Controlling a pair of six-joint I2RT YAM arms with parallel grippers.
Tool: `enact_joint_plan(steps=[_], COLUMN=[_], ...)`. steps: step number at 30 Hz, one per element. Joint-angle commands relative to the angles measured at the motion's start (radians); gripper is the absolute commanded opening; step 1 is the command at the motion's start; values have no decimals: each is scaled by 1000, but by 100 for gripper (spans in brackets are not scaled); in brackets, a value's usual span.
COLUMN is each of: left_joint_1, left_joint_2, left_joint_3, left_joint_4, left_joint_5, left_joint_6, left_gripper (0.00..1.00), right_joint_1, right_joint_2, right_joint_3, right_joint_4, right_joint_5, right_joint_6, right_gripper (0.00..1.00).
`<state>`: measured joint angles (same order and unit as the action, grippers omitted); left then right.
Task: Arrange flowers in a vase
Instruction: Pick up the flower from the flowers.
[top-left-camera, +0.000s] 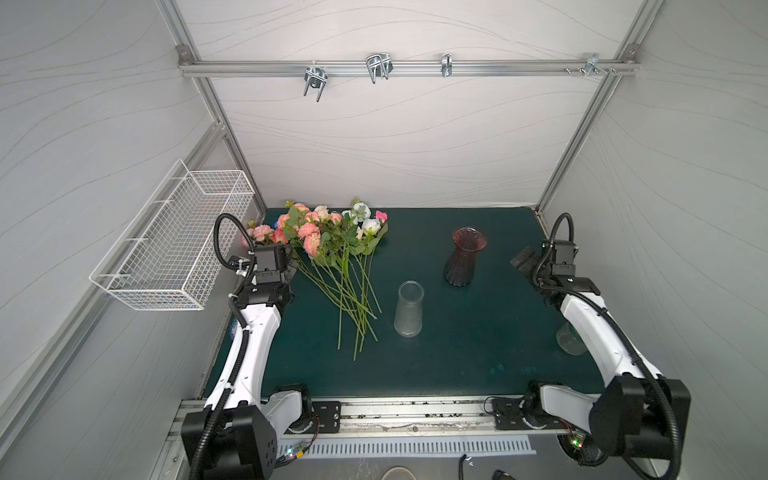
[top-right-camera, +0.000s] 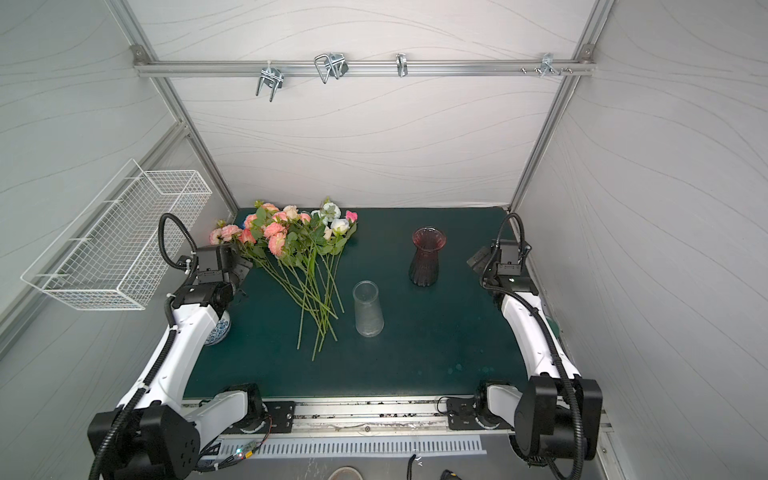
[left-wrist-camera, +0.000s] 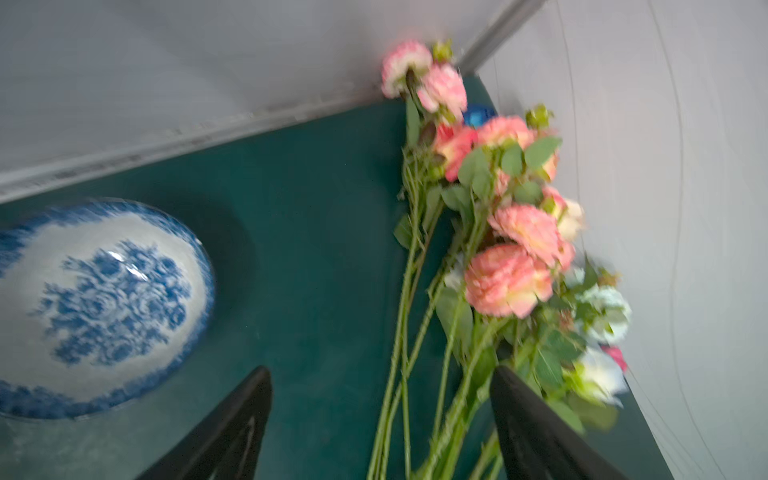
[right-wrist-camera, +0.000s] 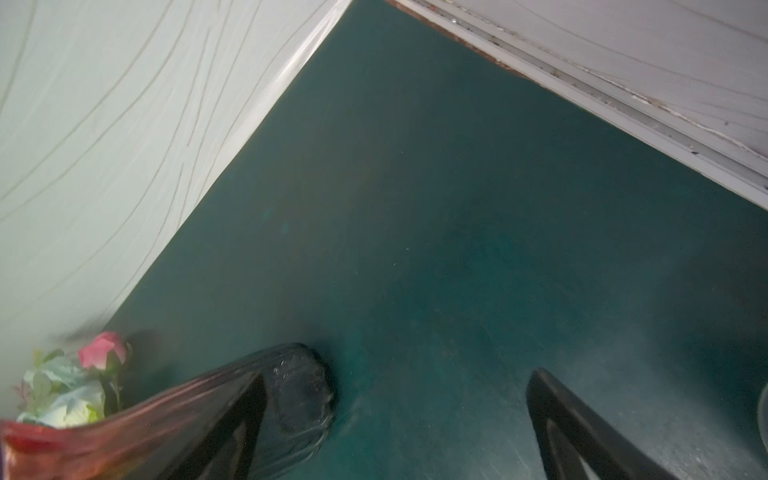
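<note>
on the green table (top-left-camera: 457, 353) the flowers (top-left-camera: 328, 237) lie heaped near the far left corner, and the left gripper (left-wrist-camera: 380, 372), jaws spread over several stems (left-wrist-camera: 402, 316), should pinch only one stem, low where it is bare.

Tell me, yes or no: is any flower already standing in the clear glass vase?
No: the clear glass vase stands empty, and the flowers all lie flat in a pile beside it.

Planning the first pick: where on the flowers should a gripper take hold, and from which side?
Probably grip the bare lower stems of the flowers, coming straight down from above: they lie flat and fanned there, while leaves crowd the far end.
</note>
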<state>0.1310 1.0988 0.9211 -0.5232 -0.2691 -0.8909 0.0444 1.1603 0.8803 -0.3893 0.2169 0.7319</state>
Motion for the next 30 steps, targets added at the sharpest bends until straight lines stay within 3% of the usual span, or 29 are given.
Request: enact_joint_plan(steps=[1, 5, 8, 13, 18, 24, 30], left_joint_1=[2, -1, -36, -147, -161, -160, -160], left_joint_2=[47, 148, 224, 320, 444, 564, 624], left_joint_3=[73, 46, 33, 59, 153, 271, 309], left_joint_4=[-69, -66, -38, 11, -23, -54, 37], left_joint_5=[266, 417, 448, 394, 314, 228, 270], left_joint_6=[87, 88, 84, 84, 90, 135, 154], left_gripper=[83, 70, 66, 61, 45, 45, 42], right_joint_1=[99, 184, 231, 313, 359, 363, 362], right_joint_2=[-55, -89, -102, -89, -70, -74, -75], right_joint_3=[16, 4, -10, 2, 3, -6, -4], right_joint_4=[-80, -78, -58, -55, -60, -52, -54], right_joint_5=[41, 22, -30, -38, -39, -43, -41], right_joint_6=[-53, -124, -147, -186, -196, -196, -196], right_gripper=[99, 99, 96, 85, 80, 80, 80])
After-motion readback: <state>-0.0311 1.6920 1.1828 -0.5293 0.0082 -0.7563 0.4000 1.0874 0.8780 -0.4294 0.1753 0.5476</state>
